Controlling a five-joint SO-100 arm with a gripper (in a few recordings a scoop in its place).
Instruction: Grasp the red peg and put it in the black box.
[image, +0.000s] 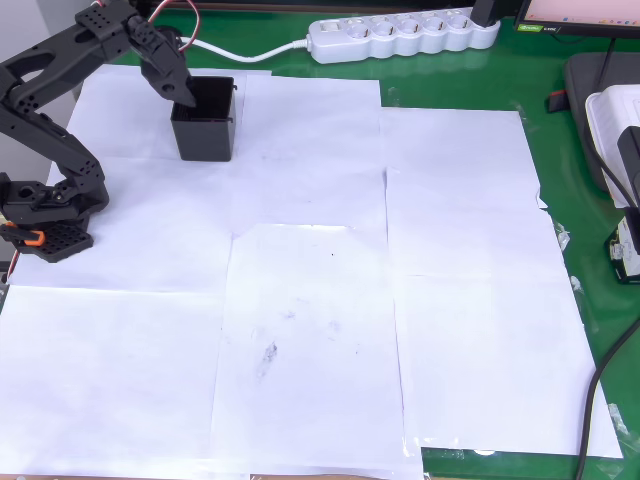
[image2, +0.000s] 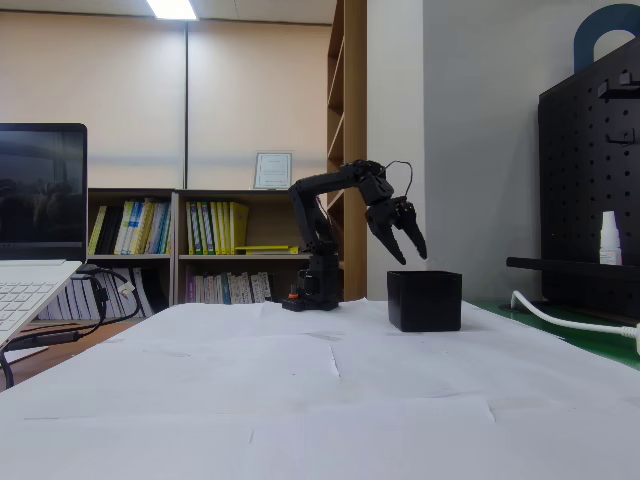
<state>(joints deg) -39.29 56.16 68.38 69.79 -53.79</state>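
white paper sheets (image: 300, 330) cover the table; claw (image2: 408, 250) spread wide above the black box (image2: 425, 301), peg apparently dropped, next move is retreat.

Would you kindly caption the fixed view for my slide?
Black two-finger gripper poised, fingers parted, above the small square black plastic box on white paper sheets.

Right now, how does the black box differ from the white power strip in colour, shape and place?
The black box is black; the white power strip is white. The box is small, square and open on top; the strip is long and narrow, with a row of sockets. The box stands on the white paper under the claw; the strip lies on the green mat at the far edge. Both look like plastic.
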